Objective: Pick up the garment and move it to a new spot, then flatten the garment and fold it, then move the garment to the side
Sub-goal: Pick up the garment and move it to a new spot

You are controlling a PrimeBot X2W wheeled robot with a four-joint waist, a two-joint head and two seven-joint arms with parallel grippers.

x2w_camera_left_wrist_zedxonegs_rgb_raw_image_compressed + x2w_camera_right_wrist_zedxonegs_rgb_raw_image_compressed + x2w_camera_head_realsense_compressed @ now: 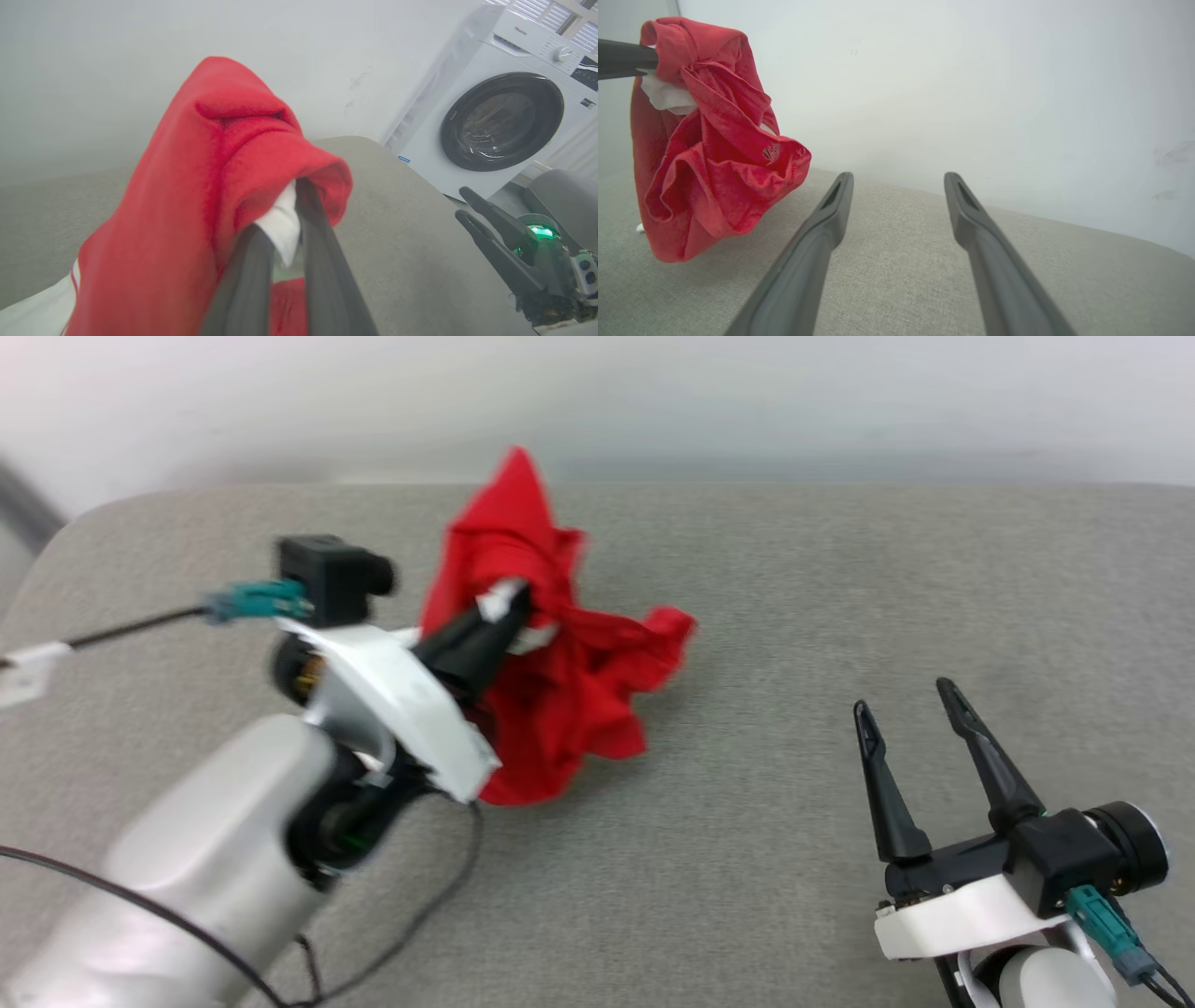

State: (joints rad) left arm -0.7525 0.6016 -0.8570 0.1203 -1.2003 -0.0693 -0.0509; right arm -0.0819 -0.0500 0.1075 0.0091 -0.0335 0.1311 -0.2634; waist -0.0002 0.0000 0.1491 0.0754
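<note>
Finding 1. The left end effector [509,602] has its fingers pressed together, pinching a bunched fold of the garment [551,681], a bright red short-sleeved cloth jersey with white sleeves. In the left wrist view, white cloth shows between the fingertips. The garment hangs crumpled from this single grip above the left-centre of the grey fabric-covered worktop [840,569]. Whether its lowest folds touch the surface cannot be determined.

Finding 2. The right end effector [903,700] has its fingers spread wide and holds nothing. It sits well above the near right of the worktop, well apart from the garment.

Assessment. The step in hand appears to be the pick-up and transfer to a new spot. Flattening and folding are not yet begun.

Recommendations. Raise the garment until the trailing folds clear the worktop, so nothing drags. The grip is on a bunch rather than an edge, so carry smoothly to limit slippage. Choose a spot with bare worktop on every side for spreading. Lower gently so that the cloth pools without twisting.
</note>
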